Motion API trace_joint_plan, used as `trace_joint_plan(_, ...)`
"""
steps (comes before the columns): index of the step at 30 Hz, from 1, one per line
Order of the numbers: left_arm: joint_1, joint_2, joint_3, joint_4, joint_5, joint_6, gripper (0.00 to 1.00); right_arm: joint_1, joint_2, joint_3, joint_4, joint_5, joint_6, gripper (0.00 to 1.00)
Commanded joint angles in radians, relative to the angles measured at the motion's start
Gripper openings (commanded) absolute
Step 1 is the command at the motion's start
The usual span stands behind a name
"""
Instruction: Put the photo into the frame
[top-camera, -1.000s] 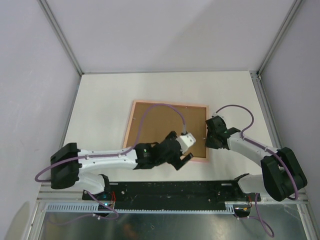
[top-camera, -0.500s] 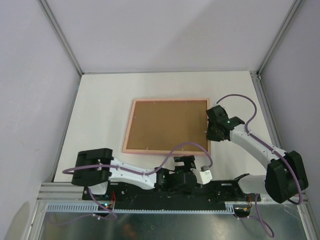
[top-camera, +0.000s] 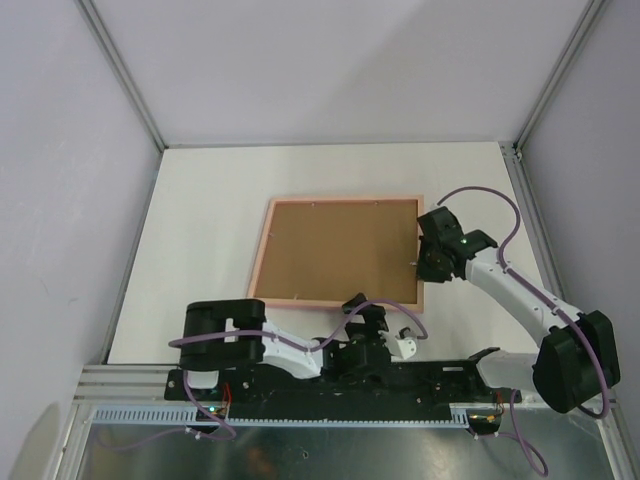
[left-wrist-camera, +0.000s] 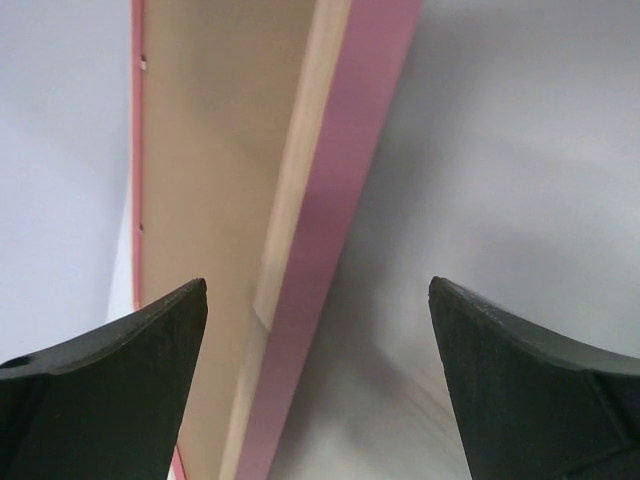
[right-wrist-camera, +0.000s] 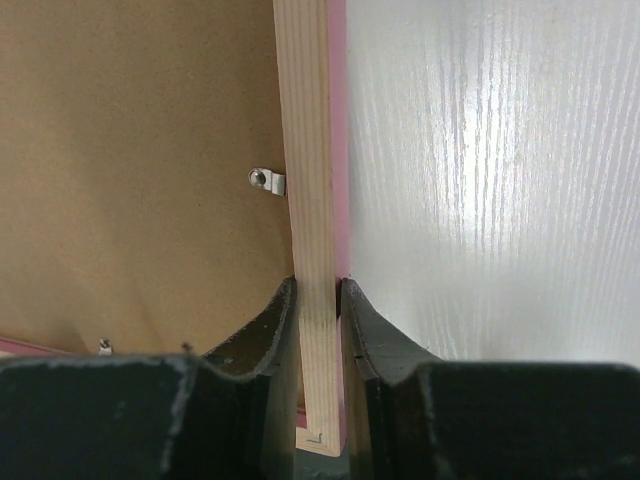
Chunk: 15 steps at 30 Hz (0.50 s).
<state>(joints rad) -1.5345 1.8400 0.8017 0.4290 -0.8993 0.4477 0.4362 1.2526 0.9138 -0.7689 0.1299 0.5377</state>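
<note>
The frame (top-camera: 340, 201) is face down, tilted up from the white table, its pale wood and pink rails around the brown backing board (top-camera: 340, 250). The photo is hidden. My right gripper (top-camera: 431, 264) is shut on the frame's right rail; in the right wrist view its fingers (right-wrist-camera: 270, 325) pinch the wood rail (right-wrist-camera: 306, 150) near the corner, the gripper (right-wrist-camera: 317, 287) straddling it. My left gripper (top-camera: 365, 309) is open and empty, low by the frame's near edge. The left wrist view shows the gripper (left-wrist-camera: 318, 290) facing the pink rail (left-wrist-camera: 345, 190) and the board (left-wrist-camera: 215, 150).
A small metal clip (right-wrist-camera: 268, 180) holds the backing board (right-wrist-camera: 130, 150) at the right rail. The black base rail (top-camera: 330, 385) runs along the near edge. Bare white table (top-camera: 200, 230) lies left of the frame, and more behind it.
My left arm has pulled back from over the frame's near right part and folded down near the base. The frame, held by my right gripper, has shifted slightly right and away.
</note>
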Motion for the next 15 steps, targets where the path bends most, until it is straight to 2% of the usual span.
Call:
trace_joint_plan(1,0.032,0.022,-0.05,0.278,-0.078,0.135,0.94,-0.006,-0.055,0.067,0.016,-0.036,0.008,0.0)
trace_joint_plan(5,0.053,0.09,-0.071,0.469,-0.118,0.27,0.89,-0.009,-0.061,0.071,0.011,-0.047,0.006,0.0)
trace_joint_plan(8,0.059,0.125,-0.081,0.584,-0.125,0.358,0.79,-0.016,-0.066,0.076,0.004,-0.05,0.0,0.0)
trace_joint_plan(10,0.063,0.14,-0.075,0.624,-0.126,0.39,0.65,-0.022,-0.07,0.079,0.001,-0.053,-0.004,0.0)
trace_joint_plan(15,0.075,0.155,-0.062,0.693,-0.131,0.473,0.21,-0.034,-0.082,0.081,-0.004,-0.06,-0.009,0.0)
